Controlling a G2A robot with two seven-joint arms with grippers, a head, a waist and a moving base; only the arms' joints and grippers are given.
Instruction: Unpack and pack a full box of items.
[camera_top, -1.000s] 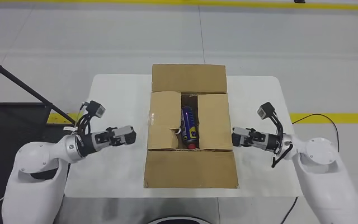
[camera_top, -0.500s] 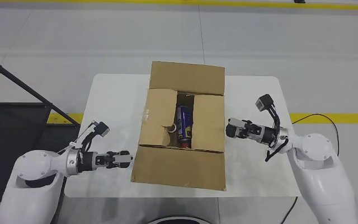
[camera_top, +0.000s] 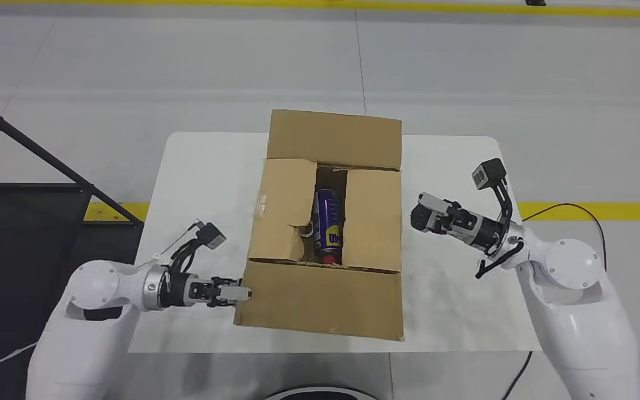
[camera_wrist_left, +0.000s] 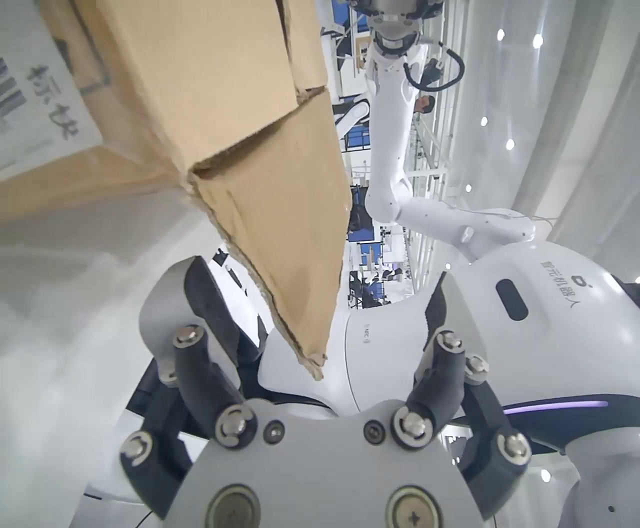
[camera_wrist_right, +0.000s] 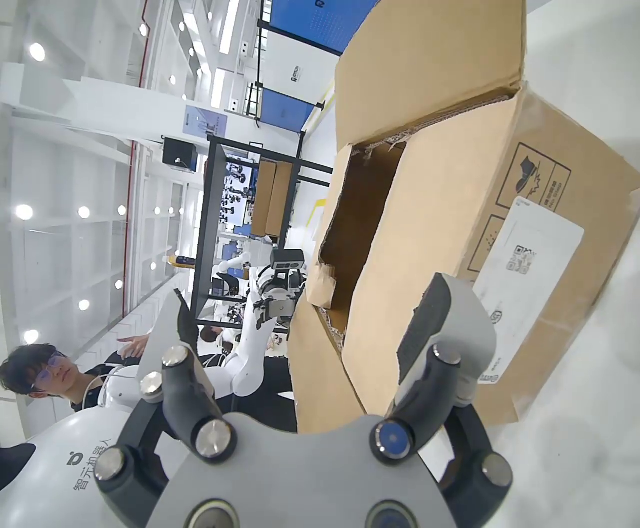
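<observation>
Down from the top, the box (camera_top: 375, 230) sits open on the table (camera_top: 200, 190) with a blue can (camera_top: 328, 222) inside, left gripper (camera_top: 238, 292) at its 8 o'clock, right gripper (camera_top: 418, 215) at 3, while the wrist views catch both grippers spread wide, a flap corner (camera_wrist_left: 310, 350) between the left fingers (camera_wrist_left: 205, 290).

Box (camera_top: 320, 300): plain brown cardboard. Its side label (camera_wrist_right: 530, 250) is white with black print; black handling symbols are printed beside it. Can (camera_top: 328, 222): blue-purple body, red end. Table (camera_top: 200, 180): plain white. Left gripper (camera_top: 238, 293) and right gripper (camera_top: 418, 215): white shells, black pads and links, silver screws. Floor (camera_top: 150, 60): light grey with a yellow line (camera_top: 620, 210).
</observation>
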